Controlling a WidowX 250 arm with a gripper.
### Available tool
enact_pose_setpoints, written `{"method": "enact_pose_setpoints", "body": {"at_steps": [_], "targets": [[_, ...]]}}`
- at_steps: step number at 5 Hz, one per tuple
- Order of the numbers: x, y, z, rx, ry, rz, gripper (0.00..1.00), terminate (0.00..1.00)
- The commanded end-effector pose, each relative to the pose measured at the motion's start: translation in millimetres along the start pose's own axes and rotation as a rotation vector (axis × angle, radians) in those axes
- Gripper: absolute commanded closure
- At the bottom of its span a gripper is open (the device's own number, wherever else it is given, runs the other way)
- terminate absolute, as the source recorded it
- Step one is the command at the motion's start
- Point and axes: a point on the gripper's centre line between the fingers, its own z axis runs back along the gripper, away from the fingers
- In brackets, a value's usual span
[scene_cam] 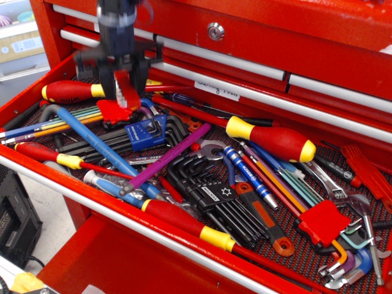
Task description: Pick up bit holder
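Note:
My gripper (124, 90) is blurred by motion at the back left of the open red drawer, lifted above the tools. It is shut on the bit holder (127, 86), a small red strip that hangs tilted between the dark fingers (106, 81), clear of the pile. The bits along its edge are too blurred to make out. Just below it lies a red block (113, 113) with multicoloured hex keys fanning to the left.
A blue clip of black hex keys (142, 131) lies under the gripper. A red-and-yellow screwdriver (269, 139), a black hex key set (214, 196) and another red hex key block (323, 222) fill the drawer. The upper drawer fronts (245, 61) stand close behind.

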Motion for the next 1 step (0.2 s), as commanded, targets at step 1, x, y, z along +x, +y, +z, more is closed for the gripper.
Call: {"method": "enact_pose_setpoints", "body": {"at_steps": [1], "targets": [[0.7,6.1,78.9,0.012,-0.099,0.057,1.0,1.0]]}}
